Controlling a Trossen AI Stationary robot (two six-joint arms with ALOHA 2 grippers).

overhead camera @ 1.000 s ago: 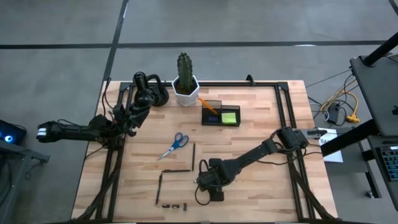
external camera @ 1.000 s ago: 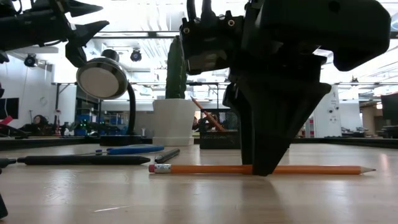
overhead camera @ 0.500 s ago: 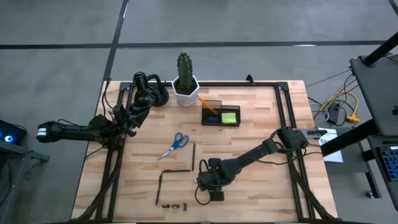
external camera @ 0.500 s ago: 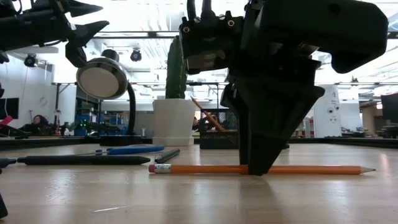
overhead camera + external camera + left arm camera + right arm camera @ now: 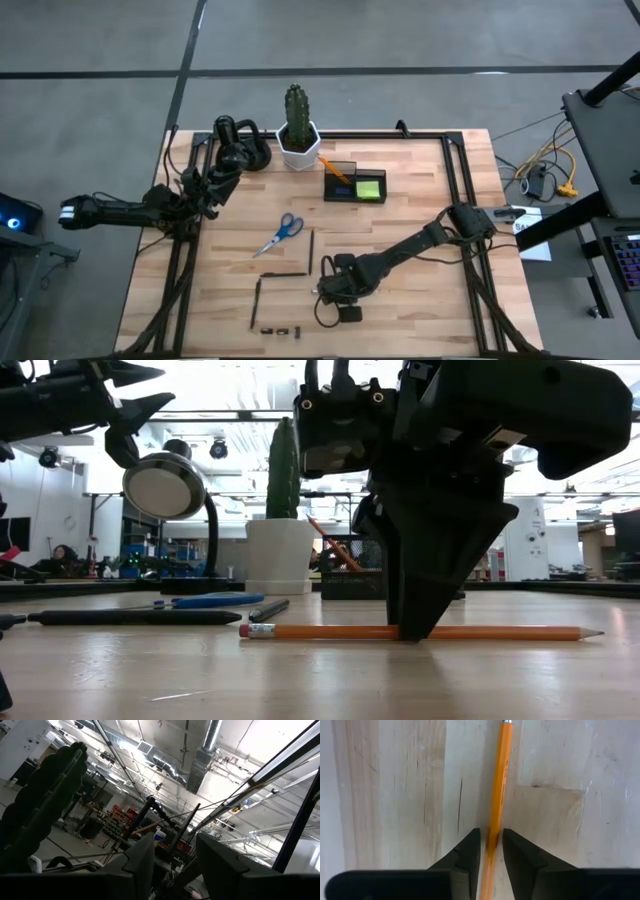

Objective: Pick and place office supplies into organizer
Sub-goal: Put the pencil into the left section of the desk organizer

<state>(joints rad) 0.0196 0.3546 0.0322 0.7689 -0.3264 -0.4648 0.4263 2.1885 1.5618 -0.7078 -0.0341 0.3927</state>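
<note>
An orange pencil [image 5: 500,632] lies flat on the wooden table, eraser end [image 5: 246,630] toward the left. My right gripper [image 5: 412,630] stands over its middle, closing on it; the right wrist view shows the pencil [image 5: 500,780] running between the fingers of my right gripper [image 5: 491,851]. The dark organizer [image 5: 354,183] sits farther back and holds a lime-green pad [image 5: 369,188] and a slanted orange pencil [image 5: 338,172]. Blue-handled scissors [image 5: 283,231], dark pens [image 5: 311,251] and tiny black clips [image 5: 280,329] lie on the table. My left gripper [image 5: 175,862] waits open, raised near the left edge. My right gripper is closing its two fingers [image 5: 470,851] on the pencil at the middle of the shaft [image 5: 493,832]. The fingers come from above, pointing down, one on each side of the shaft. The pencil still lies level on the table along its whole length.
A white cactus pot [image 5: 298,143] and a black rounded lamp gadget [image 5: 244,152] stand at the far edge. Two more pens [image 5: 283,273] [image 5: 257,300] lie left of my right gripper. A small black camera with its cable [image 5: 348,313] sits just near of it. Bare wood lies to the right.
In the low view my right gripper's fingertips have drawn closer together around the pencil's shaft, narrowing to a point on it. The pencil has stayed where it was on the table.
</note>
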